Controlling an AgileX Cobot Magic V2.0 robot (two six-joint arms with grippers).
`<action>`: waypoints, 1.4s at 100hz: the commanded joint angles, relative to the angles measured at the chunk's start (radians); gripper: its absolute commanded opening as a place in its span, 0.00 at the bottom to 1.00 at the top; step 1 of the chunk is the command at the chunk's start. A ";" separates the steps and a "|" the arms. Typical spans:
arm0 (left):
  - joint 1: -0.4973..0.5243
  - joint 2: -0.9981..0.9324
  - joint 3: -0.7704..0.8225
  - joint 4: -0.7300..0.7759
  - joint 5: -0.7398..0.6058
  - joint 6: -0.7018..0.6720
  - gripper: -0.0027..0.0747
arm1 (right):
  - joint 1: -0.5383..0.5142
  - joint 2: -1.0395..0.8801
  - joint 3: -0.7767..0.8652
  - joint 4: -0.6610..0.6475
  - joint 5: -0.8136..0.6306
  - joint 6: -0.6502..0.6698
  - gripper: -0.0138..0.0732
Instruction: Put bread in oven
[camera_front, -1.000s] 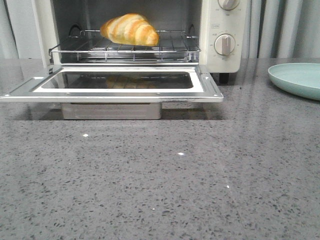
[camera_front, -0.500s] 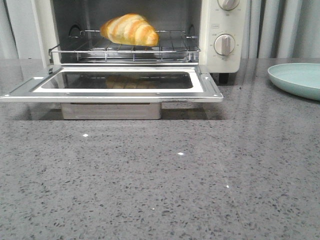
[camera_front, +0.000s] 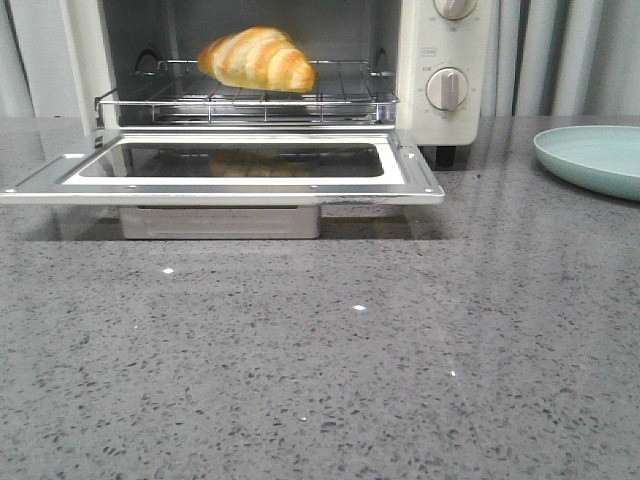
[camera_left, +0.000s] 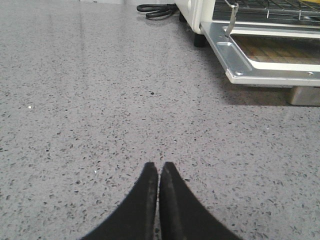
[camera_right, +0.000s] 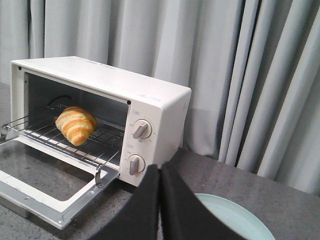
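Observation:
The bread (camera_front: 258, 58), a golden-orange striped croissant roll, lies on the wire rack (camera_front: 250, 100) inside the cream-white oven (camera_front: 445, 100); it also shows in the right wrist view (camera_right: 76, 125). The oven door (camera_front: 230, 170) hangs open, flat over the counter. My left gripper (camera_left: 158, 167) is shut and empty, low over bare counter, left of the door's corner (camera_left: 240, 75). My right gripper (camera_right: 159, 170) is shut and empty, raised to the right of the oven (camera_right: 150, 110), above a plate. Neither gripper shows in the front view.
A pale green plate (camera_front: 595, 158) sits on the counter right of the oven; it also shows in the right wrist view (camera_right: 235, 220). A black cable (camera_left: 157, 8) lies behind the oven's left side. Grey curtains (camera_right: 250, 75) hang behind. A crumb tray (camera_front: 220, 222) sits under the door.
None apart from a very slight shift of the whole front view to the left; the bread, oven and door stay where they were.

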 joint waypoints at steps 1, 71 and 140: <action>0.003 -0.026 0.023 -0.015 -0.061 -0.011 0.01 | -0.002 0.015 -0.018 -0.048 -0.057 0.001 0.10; 0.003 -0.026 0.023 -0.015 -0.061 -0.011 0.01 | -0.222 0.015 0.232 0.061 -0.192 -0.008 0.10; 0.003 -0.026 0.023 -0.015 -0.061 -0.011 0.01 | -0.782 -0.171 0.690 0.827 -0.723 -0.542 0.10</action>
